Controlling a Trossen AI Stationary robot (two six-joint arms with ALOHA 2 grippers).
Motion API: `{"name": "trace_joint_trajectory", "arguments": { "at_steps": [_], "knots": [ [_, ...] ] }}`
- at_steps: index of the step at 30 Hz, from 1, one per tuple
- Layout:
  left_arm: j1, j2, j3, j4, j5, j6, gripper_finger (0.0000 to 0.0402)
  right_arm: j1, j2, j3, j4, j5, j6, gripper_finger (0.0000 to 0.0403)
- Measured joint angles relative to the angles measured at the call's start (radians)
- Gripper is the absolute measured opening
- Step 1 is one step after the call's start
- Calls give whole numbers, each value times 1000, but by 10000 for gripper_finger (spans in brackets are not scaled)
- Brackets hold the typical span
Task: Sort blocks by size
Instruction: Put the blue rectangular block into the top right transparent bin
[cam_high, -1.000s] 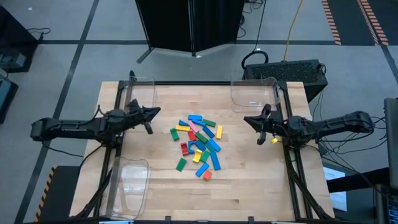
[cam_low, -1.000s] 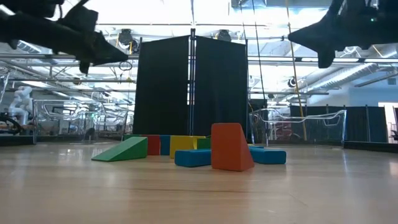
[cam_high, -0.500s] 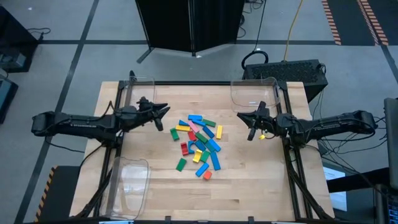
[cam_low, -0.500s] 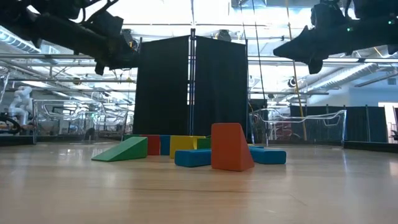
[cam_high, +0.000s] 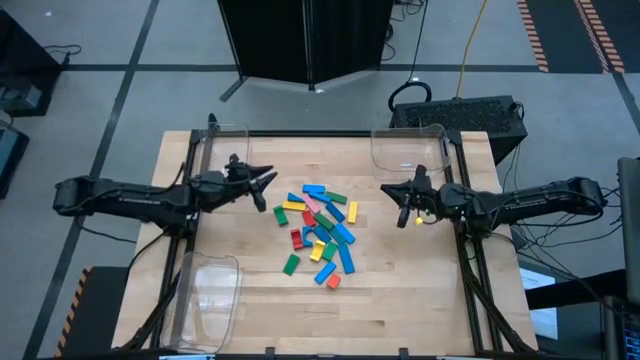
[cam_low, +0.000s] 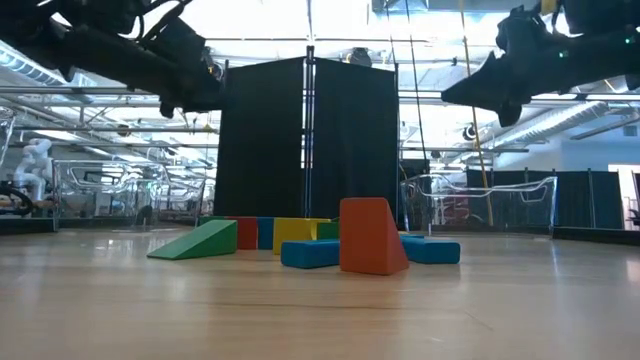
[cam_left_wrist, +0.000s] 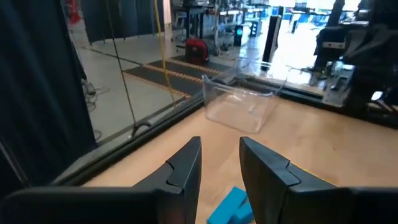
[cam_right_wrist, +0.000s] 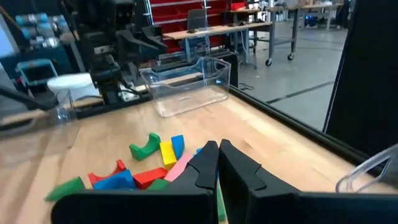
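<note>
The blocks (cam_high: 320, 228) lie in a loose pile at the middle of the wooden table, in blue, green, yellow, red, pink and orange; several rest partly on one another. In the low view an orange block (cam_low: 372, 236) stands upright at the front of the pile. My left gripper (cam_high: 264, 187) hovers above the table just left of the pile, open, with nothing between its fingers (cam_left_wrist: 186, 168). My right gripper (cam_high: 397, 203) hovers to the pile's right, shut and empty, its fingertips (cam_right_wrist: 210, 158) together. Both point roughly level toward the pile.
Three clear plastic bins stand on the table: one at the far left corner (cam_high: 226, 152), one at the far right (cam_high: 410, 152), one at the near left (cam_high: 212, 290). Bare wood lies all around the pile. A black panel (cam_low: 308, 150) stands beyond the far edge.
My left gripper has gone toward the table's right, closer to the pile, and has opened. My right gripper has gone toward the table's left, also closer to the pile, and has stayed shut. The blocks have not moved.
</note>
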Motion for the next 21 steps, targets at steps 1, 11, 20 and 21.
{"name": "trace_joint_trajectory", "arguments": {
  "at_steps": [1,11,20,21],
  "knots": [
    [0,19,11,-6,-1,5,112,2,0,0,-3,0,-19,9],
    [-21,238,147,-61,3,28,158,51,0,0,10,-20,0,9],
    [-23,257,186,-56,20,28,160,91,0,0,-4,-19,24,9],
    [-23,257,186,-54,34,27,160,90,0,0,0,-20,25,9]
  ]
}}
